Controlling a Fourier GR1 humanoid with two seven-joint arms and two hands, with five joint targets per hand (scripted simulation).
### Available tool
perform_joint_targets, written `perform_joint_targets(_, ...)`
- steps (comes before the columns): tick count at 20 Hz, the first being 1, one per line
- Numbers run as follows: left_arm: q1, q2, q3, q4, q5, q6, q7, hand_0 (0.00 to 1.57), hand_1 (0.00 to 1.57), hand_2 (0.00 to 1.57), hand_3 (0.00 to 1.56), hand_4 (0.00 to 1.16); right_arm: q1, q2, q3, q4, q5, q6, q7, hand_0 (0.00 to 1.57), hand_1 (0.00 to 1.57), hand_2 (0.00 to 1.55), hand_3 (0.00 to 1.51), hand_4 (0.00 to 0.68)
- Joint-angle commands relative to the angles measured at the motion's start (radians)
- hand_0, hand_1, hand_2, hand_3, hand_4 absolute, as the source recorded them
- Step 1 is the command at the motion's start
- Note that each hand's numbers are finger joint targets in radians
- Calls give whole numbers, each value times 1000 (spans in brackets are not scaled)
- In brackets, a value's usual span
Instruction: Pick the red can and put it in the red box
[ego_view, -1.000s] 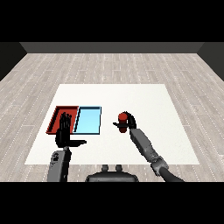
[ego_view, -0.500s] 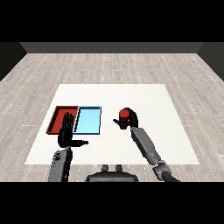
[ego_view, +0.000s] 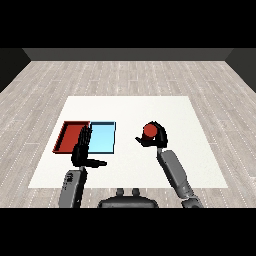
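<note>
The red can is held above the white table, right of the trays, with my right hand curled round it. The red tray lies at the left of the table, and the light blue tray sits directly to its right. My left hand is raised with straight fingers in front of the seam between the two trays, thumb pointing right, holding nothing. It hides part of both trays' near edges.
The white table stretches wide behind and to the right of the trays. A grey wood floor surrounds it.
My right hand has lifted the red can and carried it slightly up and to the right. The left hand has shifted right.
</note>
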Motion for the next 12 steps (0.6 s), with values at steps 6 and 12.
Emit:
perform_joint_targets(6, -28, -14, -192, -37, -94, 141, 114, 0, 0, 0, 0, 0, 5, 95, 97, -203, 129, -139, 107, 1449, 1449, 1407, 1384, 636)
perform_joint_targets(12, -60, -14, -233, -18, -124, 175, 175, 0, 0, 0, 0, 0, -19, 98, 83, -157, 122, -115, 62, 1428, 1428, 1411, 1387, 629)
